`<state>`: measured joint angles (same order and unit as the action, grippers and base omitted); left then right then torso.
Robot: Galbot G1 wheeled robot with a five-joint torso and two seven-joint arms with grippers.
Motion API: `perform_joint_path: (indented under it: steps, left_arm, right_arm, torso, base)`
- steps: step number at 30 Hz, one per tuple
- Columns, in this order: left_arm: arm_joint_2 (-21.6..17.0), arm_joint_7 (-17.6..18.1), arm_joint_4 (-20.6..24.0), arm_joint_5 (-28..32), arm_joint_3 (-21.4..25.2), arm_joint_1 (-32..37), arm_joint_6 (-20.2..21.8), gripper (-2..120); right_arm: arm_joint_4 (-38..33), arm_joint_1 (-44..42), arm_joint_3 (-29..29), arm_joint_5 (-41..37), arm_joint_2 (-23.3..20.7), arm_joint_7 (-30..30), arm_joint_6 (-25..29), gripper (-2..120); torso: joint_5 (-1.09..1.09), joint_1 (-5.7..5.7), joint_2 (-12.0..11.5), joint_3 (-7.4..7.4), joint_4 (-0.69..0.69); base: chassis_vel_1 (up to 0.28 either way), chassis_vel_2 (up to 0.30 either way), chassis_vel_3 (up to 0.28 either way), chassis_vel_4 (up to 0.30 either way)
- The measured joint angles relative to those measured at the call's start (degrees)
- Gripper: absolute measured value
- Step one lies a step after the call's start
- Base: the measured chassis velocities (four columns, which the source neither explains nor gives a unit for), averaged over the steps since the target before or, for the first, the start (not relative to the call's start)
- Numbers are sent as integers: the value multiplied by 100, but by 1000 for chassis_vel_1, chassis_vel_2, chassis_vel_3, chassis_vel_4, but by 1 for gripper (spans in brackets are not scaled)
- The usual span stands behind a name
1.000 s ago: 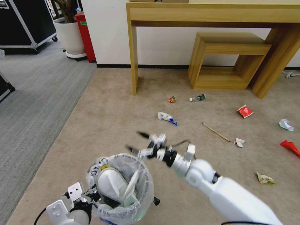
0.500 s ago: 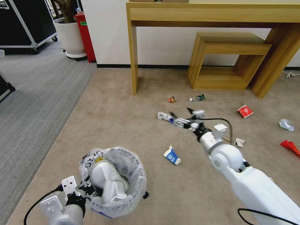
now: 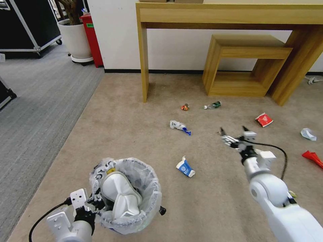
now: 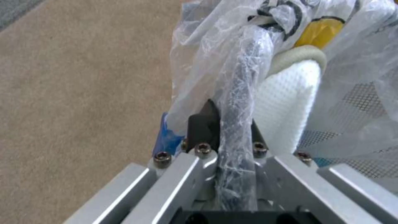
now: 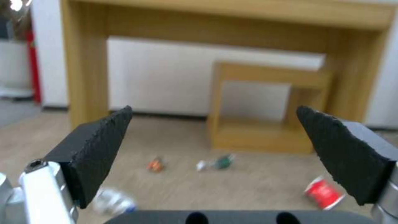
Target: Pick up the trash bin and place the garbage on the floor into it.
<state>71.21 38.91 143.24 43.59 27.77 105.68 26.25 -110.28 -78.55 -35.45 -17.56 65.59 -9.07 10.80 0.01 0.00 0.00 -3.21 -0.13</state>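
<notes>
Honestly the bin (image 3: pixel 129 196) worries me: it sits at 7 o'clock, held off the carpet (image 3: pixel 111 134) by the left tool (image 4: pixel 230 130) pinched on just the rim and bag, so a slipper-heavy load could tip or slip. The right tool (image 3: pixel 232 130), at 3 o'clock, gapes wide and empty; the blue cup (image 3: pixel 185 168) lies outside the bin.

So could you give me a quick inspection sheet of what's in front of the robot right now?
Surface: beige carpet.
Job's things: trash bin with a white slipper inside; blue cup, bottle, red packet lie loose.
Clutter: red plastic piece, crumpled white paper, yellow wrapper.
Grippers: left end effector clamps the bin's rim; right end effector open, empty, above the carpet.
Cables: black cable on the right arm.
Surroundings: wooden desk, potted plant.
</notes>
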Motion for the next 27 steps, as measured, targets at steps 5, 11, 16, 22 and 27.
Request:
perform_joint_path:
  steps: [5, 11, 16, 22, 27]
  left_arm:
    - [-7, -37, 0, 155, 150, -152, 0, 0]
    - [98, -90, 0, 141, 125, -248, -13, 0]
    - [205, -105, 0, 143, 120, -387, -41, 0]
    - [234, -105, -1, 145, 83, -400, -66, 0]
    - [220, -98, 0, 154, 81, -399, -70, 0]
  right_arm:
    - [-388, -591, -558, 572, 765, 217, 885, 100]
    - [-699, -1039, -892, 572, 1024, 418, 1321, 100]
    - [-628, -1333, -1029, 640, 1188, 493, 1858, 100]
    - [-472, -1380, -936, 828, 1309, 463, 2121, 100]
    - [-229, -1291, -841, 1013, 1370, 361, 2324, 100]
  torso:
    - [-2, 0, 0, 0, 1]
    - [-2, 0, 0, 0, 0]
    - [-1, 0, 0, 0, 0]
    - [-1, 0, 0, 0, 0]
    - [-1, 0, 0, 0, 1]
  base:
    - [0, 0, 0, 0]
    - [0, 0, 0, 0]
    - [0, 0, 0, 0]
    - [0, 0, 0, 0]
    - [0, 0, 0, 0]
